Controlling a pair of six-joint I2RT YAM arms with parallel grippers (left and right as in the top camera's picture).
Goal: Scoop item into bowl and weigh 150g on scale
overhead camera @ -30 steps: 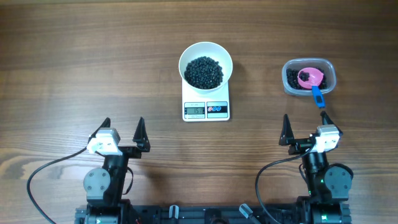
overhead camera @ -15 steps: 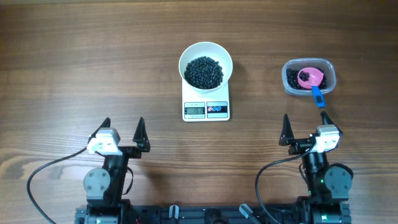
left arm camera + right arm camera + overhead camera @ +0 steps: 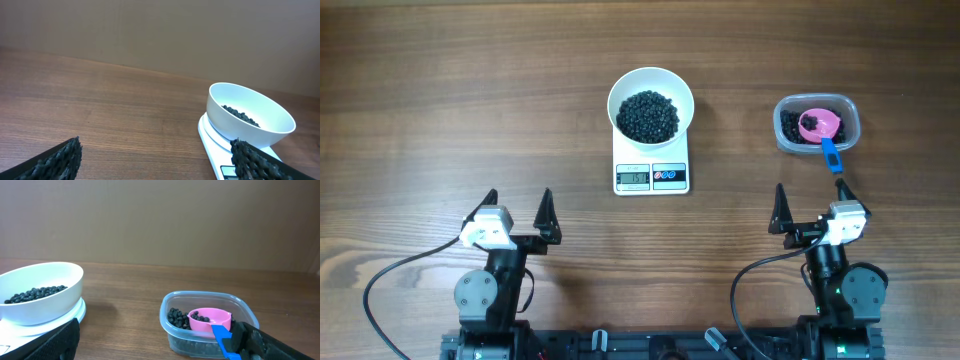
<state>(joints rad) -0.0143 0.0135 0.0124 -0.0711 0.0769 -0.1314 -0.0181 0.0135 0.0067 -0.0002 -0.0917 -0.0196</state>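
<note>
The white bowl (image 3: 624,86) stands on the white scale (image 3: 632,162) at the table's middle and holds a heap of black beads (image 3: 648,116). The left wrist view shows the bowl (image 3: 260,125) and its beads (image 3: 241,114) ahead on the right. More beads lie in a clear tub (image 3: 780,128), with a pink scoop (image 3: 819,123) resting in them, its blue handle (image 3: 831,155) pointing toward me. My left gripper (image 3: 518,205) hangs open near the front edge, holding nothing. My right gripper (image 3: 810,200) is open too, just short of the handle's tip (image 3: 226,341).
The clear tub (image 3: 165,314) sits right of the scale, about a hand's width from it. Bare wooden tabletop (image 3: 440,100) spreads to the left and behind. Both arm bases and their cables stand at the front edge.
</note>
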